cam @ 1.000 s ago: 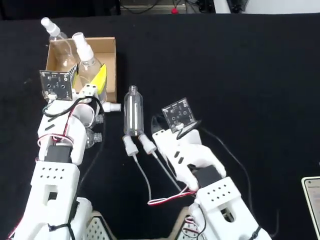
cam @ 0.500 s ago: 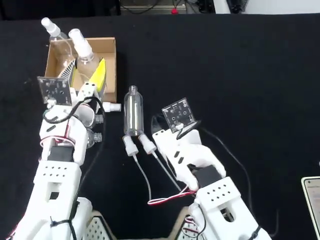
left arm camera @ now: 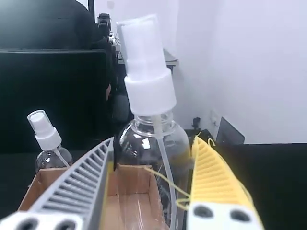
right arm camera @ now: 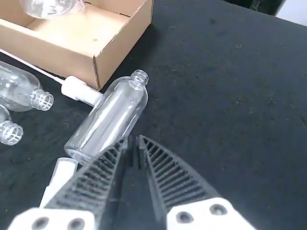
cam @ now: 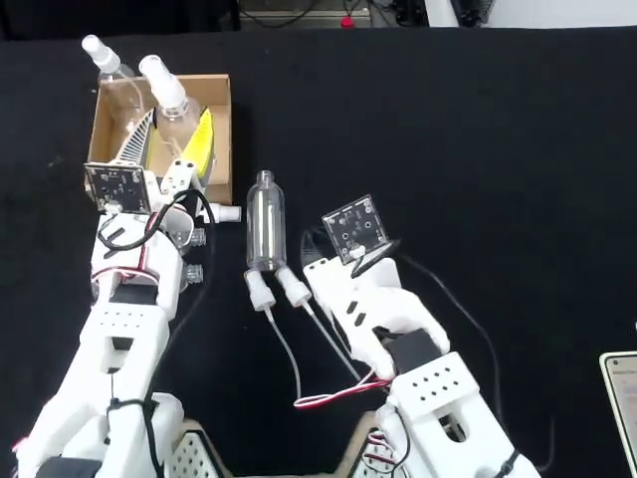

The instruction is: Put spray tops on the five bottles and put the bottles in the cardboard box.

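The cardboard box (cam: 217,92) stands at the far left. There are two clear bottles with white spray tops: one in the box's back corner (cam: 107,68) and one (cam: 165,95) between the fingers of my left gripper (cam: 177,119), which is closed around it. The left wrist view has this bottle (left arm camera: 151,139) upright between the grey and yellow fingers. A capless bottle (cam: 265,224) lies mid-table, with two spray tops (cam: 261,290) (cam: 295,287) at its base. My right gripper (cam: 315,245) is shut and empty just beside it.
Two more capless bottles (cam: 191,239) (cam: 189,273) lie partly under the left arm, and a third spray top (cam: 227,212) lies by the box's near corner. A white object (cam: 623,390) sits at the right edge. The black tabletop to the right is free.
My left gripper still holds the spray-topped bottle, and the arm has moved slightly. The right arm has not moved.
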Robot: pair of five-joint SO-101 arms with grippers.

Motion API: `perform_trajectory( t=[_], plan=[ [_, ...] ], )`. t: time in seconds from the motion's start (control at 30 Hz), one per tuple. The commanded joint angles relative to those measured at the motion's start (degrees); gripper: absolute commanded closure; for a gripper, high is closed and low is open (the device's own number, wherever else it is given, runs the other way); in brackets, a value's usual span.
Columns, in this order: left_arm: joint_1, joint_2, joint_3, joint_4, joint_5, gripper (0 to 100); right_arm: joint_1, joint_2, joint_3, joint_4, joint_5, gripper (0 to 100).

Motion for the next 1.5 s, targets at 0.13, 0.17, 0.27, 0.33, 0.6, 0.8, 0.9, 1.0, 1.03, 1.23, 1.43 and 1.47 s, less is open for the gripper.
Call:
perform_trajectory(
  t=[0.13, 0.17, 0.27, 0.33, 0.6, 0.8, 0.9, 1.0, 1.03, 1.23, 1.43, 1.47],
  plan=[
    [0.22, 5.45, -3.91, -6.24, 0.35, 90, -0.62, -1.27, -0.13, -1.32, 0.09, 98.3],
    [0.22, 6.59, -4.7, -6.42, 0.35, 90, -0.62, -1.27, 0.13, -1.32, 0.09, 98.3],
    [0.22, 8.97, -6.02, -6.51, 0.35, 90, -0.62, -1.36, 0.22, -1.41, 0.26, 98.3],
    [0.22, 9.93, -6.2, -6.51, 0.35, 90, -0.62, -1.36, 0.31, -1.41, 0.26, 98.3],
    [0.22, 11.16, -8.13, -6.59, 0.35, 90, -0.62, -1.54, 0.22, -1.41, 0.35, 98.3],
    [0.22, 14.15, -13.67, -6.51, 0.18, 90, -0.62, -1.54, 0.13, -1.41, 0.44, 98.3],
    [-0.13, 20.48, -18.15, -6.51, 0.0, 90, -0.62, -1.54, 0.13, -1.41, 0.44, 98.3],
    [-0.31, 27.52, -23.69, -6.59, 0.0, 90, -0.62, -1.54, 0.13, -1.41, 0.44, 98.3],
    [-0.4, 29.45, -25.36, -6.59, 0.0, 90, -0.62, -1.54, 0.13, -1.41, 0.44, 98.3],
    [-0.31, 42.02, -31.96, -19.34, -0.09, 90, -0.62, -1.54, 0.04, -1.41, 0.44, 98.3],
    [-2.24, 57.67, -42.24, -25.14, -0.18, 90, -0.62, -1.54, 0.04, -1.41, 0.44, 98.3],
    [-2.77, 59.96, -44.44, -25.14, 0.0, 90, -0.62, -1.54, 0.04, -1.41, 0.44, 98.3]
  ],
)
